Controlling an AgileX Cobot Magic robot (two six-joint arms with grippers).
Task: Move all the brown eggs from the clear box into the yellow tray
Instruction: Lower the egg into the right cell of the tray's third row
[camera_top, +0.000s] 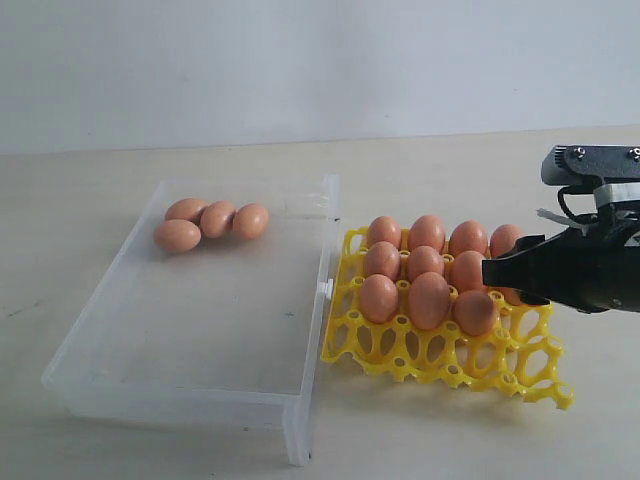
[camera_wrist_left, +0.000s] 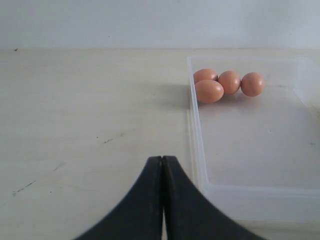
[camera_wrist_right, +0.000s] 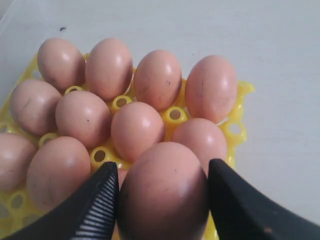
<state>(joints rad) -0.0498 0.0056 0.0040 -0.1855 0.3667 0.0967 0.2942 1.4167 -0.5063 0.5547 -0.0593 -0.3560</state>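
Presently right claw (camera_wrist_right: 162, 167) clasps one egg (camera_wrist_right: 162, 205), left claw (camera_wrist_left: 162, 160) closed, four in clear box (camera_top: 190, 405)

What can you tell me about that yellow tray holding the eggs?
The yellow tray is a bright plastic lattice of round cup holes, roughly square, lying on the pale table right beside the clear box; whether they touch is unclear. Seen from the exterior view, Brown eggs stand in its farther rows, and the nearest row of cups is empty. Over its right side the right gripper holds one brown egg between its jaws.
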